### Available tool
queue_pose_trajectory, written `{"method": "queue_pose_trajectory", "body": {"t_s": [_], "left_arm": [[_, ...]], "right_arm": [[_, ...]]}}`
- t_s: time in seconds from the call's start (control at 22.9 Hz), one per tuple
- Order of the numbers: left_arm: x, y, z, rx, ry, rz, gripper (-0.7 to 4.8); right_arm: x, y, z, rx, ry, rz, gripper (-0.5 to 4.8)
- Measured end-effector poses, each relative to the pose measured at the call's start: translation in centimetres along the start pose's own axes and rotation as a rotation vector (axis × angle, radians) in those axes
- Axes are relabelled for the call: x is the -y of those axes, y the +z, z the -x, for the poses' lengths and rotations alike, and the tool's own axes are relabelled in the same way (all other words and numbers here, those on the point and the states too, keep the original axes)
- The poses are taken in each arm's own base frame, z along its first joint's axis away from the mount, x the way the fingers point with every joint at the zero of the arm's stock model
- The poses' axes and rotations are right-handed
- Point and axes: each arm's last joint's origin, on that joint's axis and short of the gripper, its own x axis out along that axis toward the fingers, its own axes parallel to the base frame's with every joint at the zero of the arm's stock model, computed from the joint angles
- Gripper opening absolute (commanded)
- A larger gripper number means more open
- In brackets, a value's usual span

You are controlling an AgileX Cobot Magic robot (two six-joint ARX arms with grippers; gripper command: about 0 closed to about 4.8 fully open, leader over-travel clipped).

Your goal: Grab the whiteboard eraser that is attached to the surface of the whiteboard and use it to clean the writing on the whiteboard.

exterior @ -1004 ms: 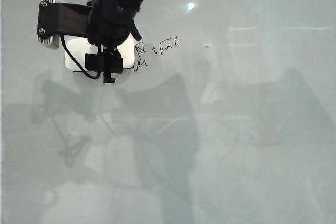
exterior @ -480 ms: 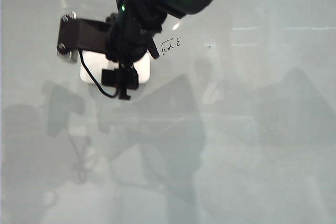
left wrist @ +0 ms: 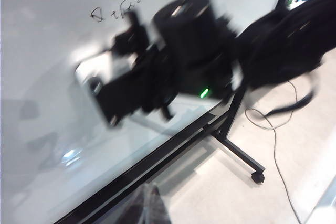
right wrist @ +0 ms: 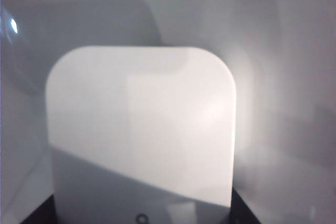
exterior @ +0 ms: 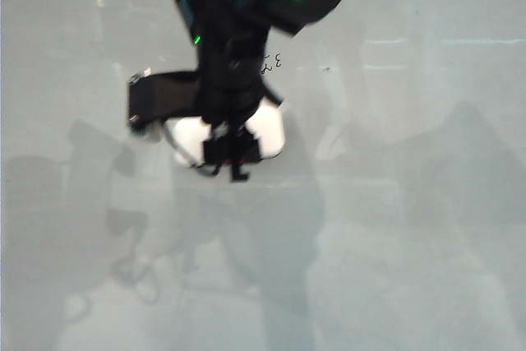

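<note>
The whiteboard (exterior: 427, 228) fills the exterior view. My right gripper (exterior: 233, 144) is shut on the white whiteboard eraser (exterior: 267, 131) and presses it flat against the board, just below the writing (exterior: 273, 62). The arm covers most of that writing in the exterior view. In the right wrist view the whiteboard eraser (right wrist: 139, 124) fills much of the frame, held between the dark fingers of the right gripper (right wrist: 142, 216). The left wrist view shows the writing (left wrist: 116, 10) as one line of black marks above the blurred right arm (left wrist: 184, 56). My left gripper (left wrist: 149, 204) hangs shut, well off the whiteboard (left wrist: 47, 30).
A tiny dark speck (exterior: 326, 69) sits on the board to the right of the writing. In the left wrist view the board's black lower frame (left wrist: 157, 157) rests on a wheeled stand (left wrist: 256, 176), with a cable (left wrist: 281, 156) on the floor.
My right arm has slid the eraser right and downward across the board, from left of the writing to below it. The arm now covers more of the writing.
</note>
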Motion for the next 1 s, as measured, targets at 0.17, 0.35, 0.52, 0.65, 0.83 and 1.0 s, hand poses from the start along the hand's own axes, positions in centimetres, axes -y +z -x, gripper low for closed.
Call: {"method": "queue_pose_trajectory", "body": {"t_s": [0.17, 0.35, 0.52, 0.65, 0.83, 1.0], "left_arm": [[0.1, 0.0, 0.0, -0.001, -0.019, -0.005, -0.03], [0.1, 0.0, 0.0, -0.002, -0.02, -0.005, -0.03], [0.1, 0.0, 0.0, -0.002, -0.02, -0.005, -0.03], [0.1, 0.0, 0.0, -0.002, -0.02, -0.005, -0.03], [0.1, 0.0, 0.0, -0.002, -0.02, -0.004, -0.03], [0.1, 0.0, 0.0, -0.002, -0.019, -0.005, -0.03]], "right_arm": [[4.7, -2.0, 3.9, -0.028, -0.108, -0.091, 2.41], [7.0, -3.1, 5.8, 0.022, -0.146, -0.122, 2.25], [6.6, -2.6, 5.4, 0.095, -0.119, -0.063, 2.09], [6.5, -2.8, 4.9, 0.132, -0.105, -0.057, 2.09], [6.5, -3.9, 3.2, 0.145, -0.101, -0.059, 2.1], [6.2, -4.0, 2.4, 0.175, -0.095, -0.062, 2.1]]}}
